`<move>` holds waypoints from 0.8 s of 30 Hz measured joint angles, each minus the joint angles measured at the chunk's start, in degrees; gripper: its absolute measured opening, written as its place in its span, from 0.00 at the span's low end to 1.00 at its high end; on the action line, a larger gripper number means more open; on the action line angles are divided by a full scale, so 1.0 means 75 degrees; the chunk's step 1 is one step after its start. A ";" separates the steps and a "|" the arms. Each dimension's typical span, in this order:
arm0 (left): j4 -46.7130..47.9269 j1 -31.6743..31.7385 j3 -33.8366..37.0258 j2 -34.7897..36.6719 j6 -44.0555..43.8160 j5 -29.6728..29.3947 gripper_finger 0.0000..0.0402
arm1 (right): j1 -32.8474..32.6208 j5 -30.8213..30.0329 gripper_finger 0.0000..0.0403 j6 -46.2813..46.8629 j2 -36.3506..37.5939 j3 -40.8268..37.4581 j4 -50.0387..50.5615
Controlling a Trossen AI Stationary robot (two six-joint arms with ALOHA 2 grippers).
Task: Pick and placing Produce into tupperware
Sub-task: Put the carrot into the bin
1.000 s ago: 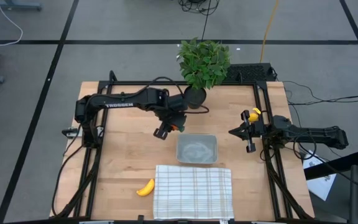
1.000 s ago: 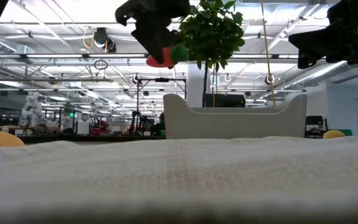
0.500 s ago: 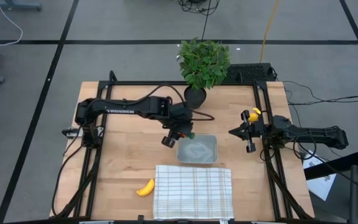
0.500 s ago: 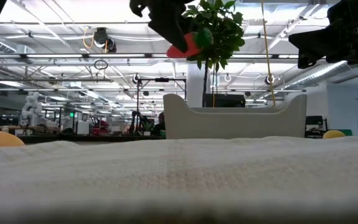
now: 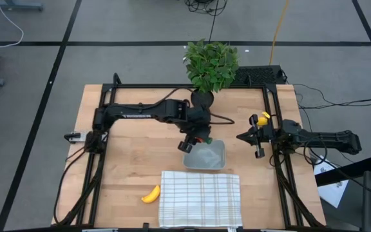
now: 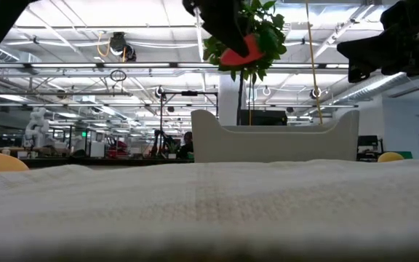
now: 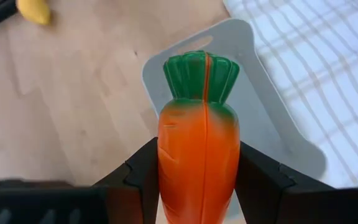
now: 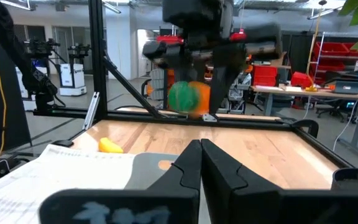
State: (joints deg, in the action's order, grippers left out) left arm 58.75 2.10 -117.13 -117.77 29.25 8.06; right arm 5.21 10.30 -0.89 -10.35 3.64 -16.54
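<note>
Over the far-left corner of the shallow translucent grey plastic tupperware [image 5: 204, 154], the left pincer [image 5: 195, 139] is gripping the orange toy carrot with green top [image 7: 199, 144], likely holding it high to clear the rim before dropping it in. Carrot is sitting clamped between the two fingers, green end pointing out. Right pincer [image 5: 257, 138] is waiting closed at the counter's right side, holding nothing. Curved yellow banana [image 5: 151, 194] is lying near-left, beside the white checked cloth [image 5: 200, 198].

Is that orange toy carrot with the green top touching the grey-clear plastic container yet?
Apart. In the low view the orange toy carrot, clamped in the left gripper, hangs well above the rim of the grey-clear plastic container, with open space between them.
</note>
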 joint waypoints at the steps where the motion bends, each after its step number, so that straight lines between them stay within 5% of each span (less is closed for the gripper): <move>1: 0.0009 -0.0015 -0.0042 -0.0109 0.0022 0.0056 0.40 | 0.0001 -0.0002 0.00 -0.0001 -0.0005 0.0000 -0.0055; 24: -0.0559 -0.0516 -0.0052 -0.1494 0.0900 0.0136 0.40 | 0.0000 -0.0002 0.00 0.0123 -0.0008 0.0000 -0.0393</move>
State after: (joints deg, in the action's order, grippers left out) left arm 54.56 -1.77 -117.51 -128.98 36.00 9.08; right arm 5.21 10.28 0.04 -10.41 3.64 -19.49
